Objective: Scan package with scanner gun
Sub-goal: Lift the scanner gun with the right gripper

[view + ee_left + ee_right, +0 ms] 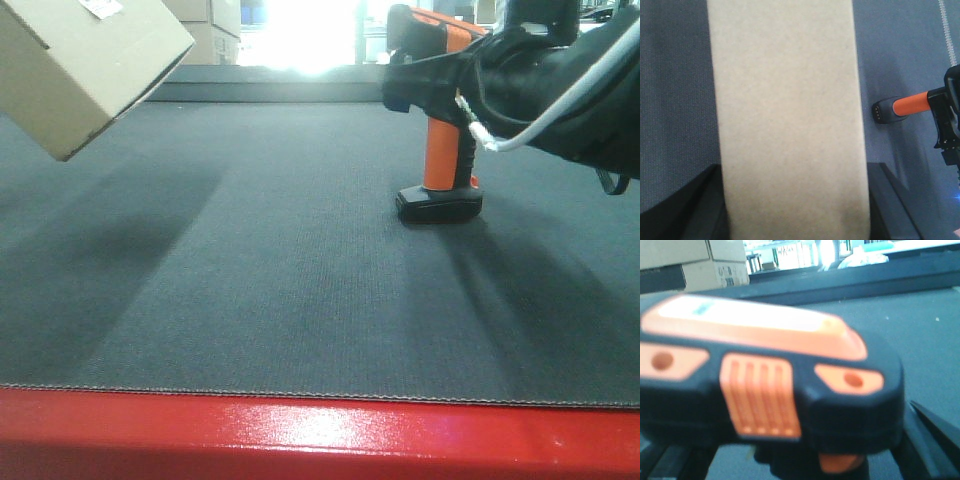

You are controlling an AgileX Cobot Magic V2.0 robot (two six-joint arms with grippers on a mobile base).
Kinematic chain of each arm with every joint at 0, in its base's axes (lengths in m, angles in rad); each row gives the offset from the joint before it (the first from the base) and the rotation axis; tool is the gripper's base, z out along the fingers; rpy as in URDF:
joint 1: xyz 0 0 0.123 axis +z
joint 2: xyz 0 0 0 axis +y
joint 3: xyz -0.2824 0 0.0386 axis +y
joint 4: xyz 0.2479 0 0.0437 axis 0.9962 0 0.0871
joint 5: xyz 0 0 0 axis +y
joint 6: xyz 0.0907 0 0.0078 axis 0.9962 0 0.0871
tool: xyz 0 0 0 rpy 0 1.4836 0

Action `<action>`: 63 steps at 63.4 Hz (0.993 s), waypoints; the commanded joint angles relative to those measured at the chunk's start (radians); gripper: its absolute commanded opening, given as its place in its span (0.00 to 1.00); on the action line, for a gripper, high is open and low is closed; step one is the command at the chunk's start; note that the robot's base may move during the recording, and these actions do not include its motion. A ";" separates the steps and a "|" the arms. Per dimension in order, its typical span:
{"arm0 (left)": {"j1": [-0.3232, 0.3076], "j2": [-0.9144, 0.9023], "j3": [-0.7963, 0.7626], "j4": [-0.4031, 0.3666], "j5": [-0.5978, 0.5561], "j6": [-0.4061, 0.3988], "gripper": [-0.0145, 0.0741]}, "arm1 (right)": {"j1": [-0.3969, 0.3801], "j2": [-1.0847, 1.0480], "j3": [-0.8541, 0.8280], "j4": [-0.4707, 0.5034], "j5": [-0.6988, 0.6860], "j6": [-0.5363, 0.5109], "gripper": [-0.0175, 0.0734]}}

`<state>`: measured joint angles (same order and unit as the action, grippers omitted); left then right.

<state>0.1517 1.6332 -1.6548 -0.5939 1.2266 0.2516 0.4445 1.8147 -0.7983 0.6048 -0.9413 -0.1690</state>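
Observation:
The package (85,65), a plain brown cardboard box with a white label on its upper face, hangs tilted in the air at the upper left. In the left wrist view the package (787,100) fills the middle, and my left gripper (795,172) is shut on it with a dark finger at each side. The scanner gun (440,160) stands with its black base on the mat at the right, orange handle upright. My right gripper (430,75) is shut around its black head. Close up, the scanner gun (765,375) fills the right wrist view between the fingers (932,432).
A dark grey mat (280,270) covers the table, which has a red front edge (320,440). A raised dark ledge (270,90) runs along the back. Cardboard boxes (695,262) are stacked beyond it at the left. A white cable (560,105) runs along my right arm.

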 commanded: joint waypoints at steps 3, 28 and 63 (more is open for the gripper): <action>0.005 -0.011 -0.003 -0.020 -0.006 -0.004 0.04 | -0.007 0.000 -0.011 0.000 -0.030 -0.007 0.81; 0.005 -0.011 -0.003 -0.021 -0.006 -0.004 0.04 | -0.007 0.000 -0.010 0.000 -0.008 -0.007 0.78; 0.005 -0.011 -0.003 -0.021 -0.006 -0.004 0.04 | -0.007 -0.009 -0.010 0.005 -0.001 -0.009 0.02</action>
<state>0.1517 1.6332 -1.6548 -0.5939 1.2266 0.2516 0.4421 1.8165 -0.8054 0.6088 -0.9245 -0.1724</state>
